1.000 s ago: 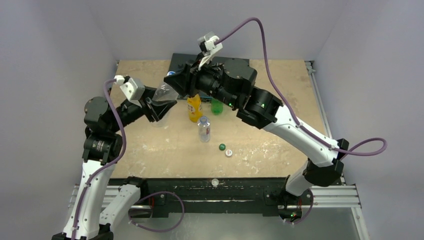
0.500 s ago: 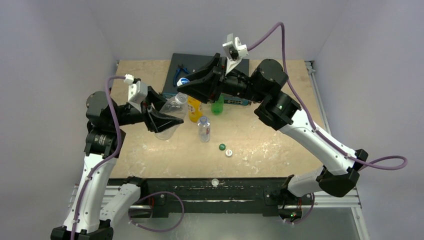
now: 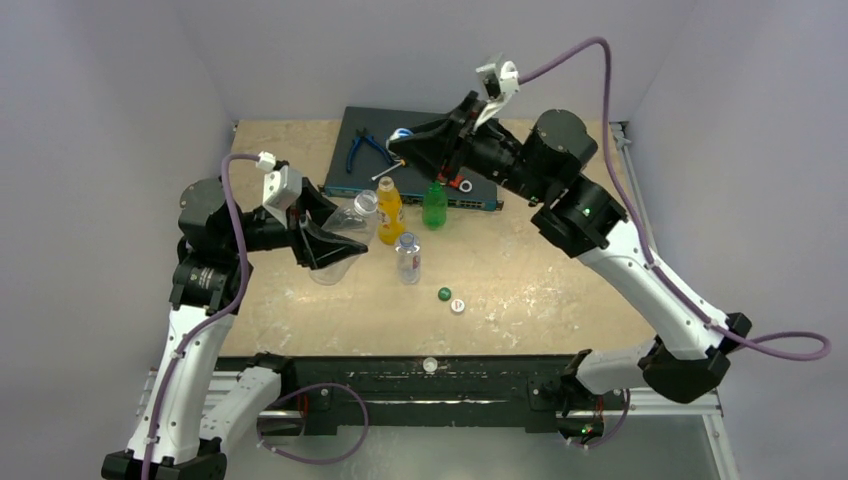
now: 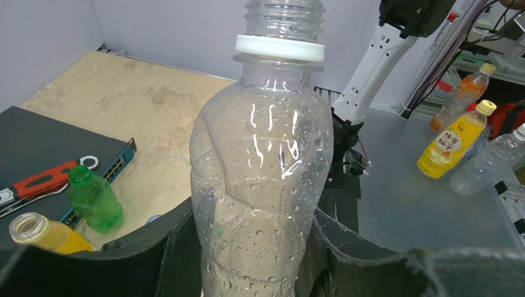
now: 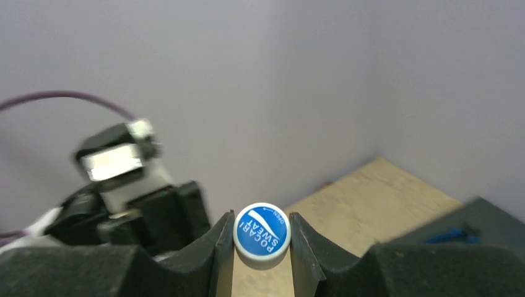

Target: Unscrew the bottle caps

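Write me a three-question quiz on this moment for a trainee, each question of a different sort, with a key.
1. True or false: the large clear bottle in the left gripper has a cap screwed on its neck.
2. What is the right gripper shut on? A) a green cap B) the blue cap C) a wrench
3. Fill in: loose on the table, right of the small clear bottle, lie a white cap and a ___ cap.

Key
1. False: the neck threads are bare, with only a white ring below them.
2. B
3. The dark green cap
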Available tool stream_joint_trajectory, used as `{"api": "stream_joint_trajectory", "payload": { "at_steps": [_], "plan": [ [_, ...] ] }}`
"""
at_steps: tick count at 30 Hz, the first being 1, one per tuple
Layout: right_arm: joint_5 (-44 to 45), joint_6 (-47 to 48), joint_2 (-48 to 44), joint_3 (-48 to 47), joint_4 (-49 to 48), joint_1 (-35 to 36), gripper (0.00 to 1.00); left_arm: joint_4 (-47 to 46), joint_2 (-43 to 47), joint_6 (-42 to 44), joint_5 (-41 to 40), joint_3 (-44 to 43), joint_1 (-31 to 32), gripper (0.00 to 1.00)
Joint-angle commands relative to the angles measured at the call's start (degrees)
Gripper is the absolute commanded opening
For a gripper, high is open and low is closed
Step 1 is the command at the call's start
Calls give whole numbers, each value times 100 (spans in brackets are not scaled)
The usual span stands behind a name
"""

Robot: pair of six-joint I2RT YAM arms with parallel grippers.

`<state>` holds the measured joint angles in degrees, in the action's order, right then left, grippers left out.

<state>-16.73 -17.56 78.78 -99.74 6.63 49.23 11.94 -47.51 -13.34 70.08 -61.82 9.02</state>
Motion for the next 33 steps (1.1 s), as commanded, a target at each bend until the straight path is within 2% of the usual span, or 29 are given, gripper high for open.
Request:
{"api": "stream_joint_trajectory", "payload": {
  "at_steps": [1, 6, 10, 14, 19, 26, 29, 33],
  "plan": [
    [1419, -171, -824, 1246, 861, -691, 7, 39, 126, 253, -14, -267, -5, 0],
    [2736, -639, -1785, 3645, 928, -935, 8, -38, 225, 444, -149, -194, -1, 0],
    [3171, -1293, -2238, 5317, 526, -934, 8, -69, 250, 476, -142, -120, -5, 0],
    [3477, -1846, -2251, 6429, 42, -933, 8, -56, 231, 471, -151, -122, -1, 0],
    [3706, -2240, -1676, 7013, -327, -936, 10, 331, 215, 795, -153, -243, -5, 0],
    [3757, -2420, -759, 7183, -911, -935, 17, 300, 199, 789, -231, -267, -1, 0],
    [3693, -2469, -605, 7232, -1114, -928, 26, 383, 206, 873, -250, -254, -5, 0],
    [3554, -2527, -487, 7218, -1230, -929, 47, 348, 186, 884, -250, -238, -5, 0]
  ]
}}
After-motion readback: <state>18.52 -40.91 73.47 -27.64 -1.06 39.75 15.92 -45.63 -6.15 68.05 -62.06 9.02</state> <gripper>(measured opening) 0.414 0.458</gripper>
